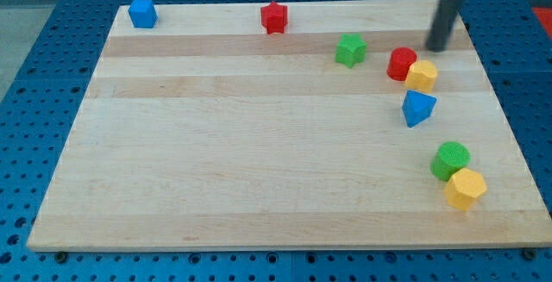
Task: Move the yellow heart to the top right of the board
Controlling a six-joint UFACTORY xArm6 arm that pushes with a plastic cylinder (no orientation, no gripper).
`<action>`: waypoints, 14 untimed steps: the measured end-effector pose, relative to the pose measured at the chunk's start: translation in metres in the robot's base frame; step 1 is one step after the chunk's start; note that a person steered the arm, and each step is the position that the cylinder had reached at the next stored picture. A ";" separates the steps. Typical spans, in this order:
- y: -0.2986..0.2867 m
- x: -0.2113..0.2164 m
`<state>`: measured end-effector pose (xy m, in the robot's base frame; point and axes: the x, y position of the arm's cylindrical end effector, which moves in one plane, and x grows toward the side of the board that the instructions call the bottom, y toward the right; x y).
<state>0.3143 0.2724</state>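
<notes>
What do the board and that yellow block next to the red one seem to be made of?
The board looks like pale wood with a matte finish: long grain bands run across it. The yellow block beside the red block looks like solid painted wood or plastic; its even colour with soft sheen leaves that open.

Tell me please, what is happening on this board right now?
A robot arm pushes blocks over a wooden board with a dark rod. My tip stands near the view's top right, just above the yellow heart, not clearly touching it. A red block sits against the heart's left side, and a blue block lies below.
</notes>
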 end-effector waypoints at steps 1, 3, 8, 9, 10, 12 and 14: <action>0.029 0.033; -0.027 0.101; -0.070 0.102; -0.069 0.086; -0.079 0.091; -0.054 0.076; -0.058 0.071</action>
<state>0.3858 0.2143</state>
